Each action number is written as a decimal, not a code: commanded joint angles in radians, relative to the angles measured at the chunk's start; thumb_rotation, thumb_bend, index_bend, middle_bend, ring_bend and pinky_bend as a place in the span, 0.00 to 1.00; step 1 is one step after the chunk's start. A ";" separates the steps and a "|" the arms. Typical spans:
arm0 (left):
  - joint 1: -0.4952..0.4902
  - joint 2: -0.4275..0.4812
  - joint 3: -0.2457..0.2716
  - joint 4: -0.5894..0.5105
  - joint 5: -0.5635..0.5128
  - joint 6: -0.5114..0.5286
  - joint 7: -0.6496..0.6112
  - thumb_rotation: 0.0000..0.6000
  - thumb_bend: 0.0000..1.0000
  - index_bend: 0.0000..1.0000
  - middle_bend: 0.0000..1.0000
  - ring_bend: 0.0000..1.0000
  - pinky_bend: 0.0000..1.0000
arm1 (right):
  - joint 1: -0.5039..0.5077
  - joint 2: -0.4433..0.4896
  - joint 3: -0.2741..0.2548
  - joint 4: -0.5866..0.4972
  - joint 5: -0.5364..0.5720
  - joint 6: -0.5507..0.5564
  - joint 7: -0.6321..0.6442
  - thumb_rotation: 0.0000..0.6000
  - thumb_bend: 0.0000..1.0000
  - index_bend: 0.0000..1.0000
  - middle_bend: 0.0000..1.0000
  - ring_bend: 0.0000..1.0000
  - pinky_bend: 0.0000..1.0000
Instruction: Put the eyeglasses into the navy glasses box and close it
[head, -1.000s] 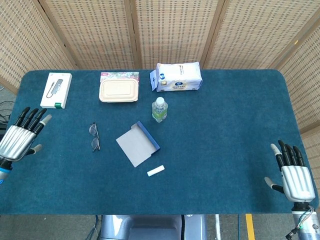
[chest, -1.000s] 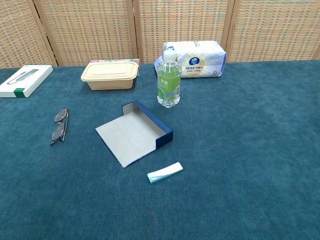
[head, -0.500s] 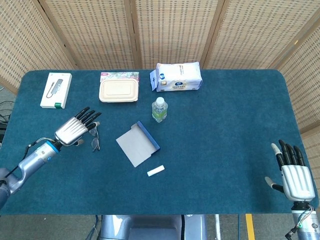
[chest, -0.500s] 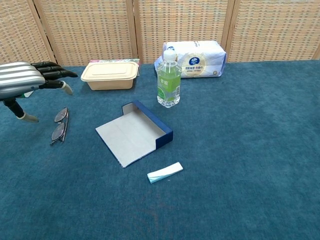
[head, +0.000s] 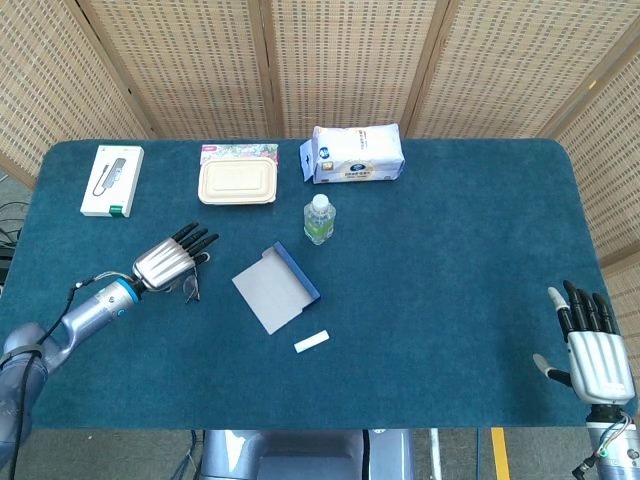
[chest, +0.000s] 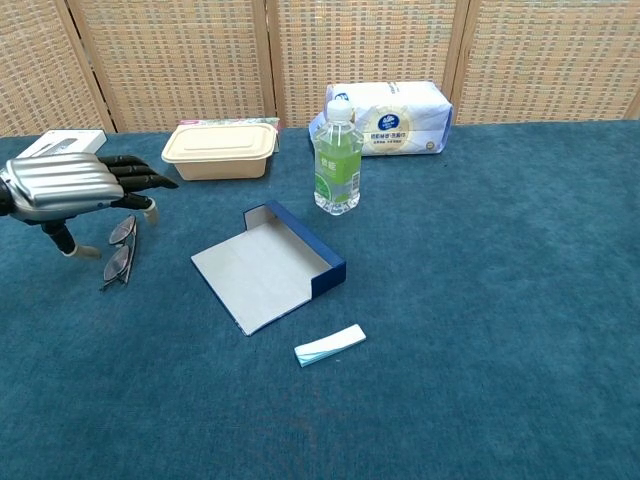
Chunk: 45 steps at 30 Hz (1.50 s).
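The step in hand looks like the reach for the eyeglasses; nothing is picked up yet. At the far left, the left robot hand (chest: 62, 188) hovers flat and palm-down over the bench (head: 450, 260), released, its dark fingers (chest: 138, 181) stretched straight and spread, grasping nothing. The eyeglasses (chest: 119, 252) lie folded on the cloth directly beneath and just in front of that robot hand; in the head view part of the frame is hidden under it, and I cannot tell whether the thumb touches them.

To the right of the left robot hand, near but apart from the eyeglasses, sits the navy glasses box (chest: 275, 266), lying open with its grey inside facing up and its blue walls on the far side. Just beyond its near corner lies a small white folded cloth or strip (chest: 330, 345). Behind the box stands a green bottle (chest: 338, 160).

At the far right, well apart from everything, the right robot hand (head: 594, 350) hovers above the bench near its edge, released, fingers straight, holding nothing.

The next move, as I judge it, calls for lowering the left robot hand and pinching the thin frame without pushing it along the cloth, then carrying it rightward to the open box. Closing remains undone.
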 joint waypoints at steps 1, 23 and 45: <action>-0.001 -0.019 0.014 0.028 -0.011 -0.011 -0.009 1.00 0.25 0.29 0.00 0.00 0.00 | 0.001 0.000 0.000 0.000 0.000 -0.002 -0.001 1.00 0.21 0.00 0.00 0.00 0.00; 0.021 -0.057 0.056 0.075 -0.055 0.022 -0.035 1.00 0.35 0.65 0.00 0.00 0.00 | 0.000 0.001 -0.002 0.000 -0.005 0.002 0.014 1.00 0.21 0.00 0.00 0.00 0.00; -0.078 -0.015 -0.018 -0.135 -0.120 0.109 0.076 1.00 0.42 0.69 0.00 0.00 0.00 | 0.000 0.004 -0.002 -0.007 -0.002 -0.001 0.017 1.00 0.21 0.00 0.00 0.00 0.00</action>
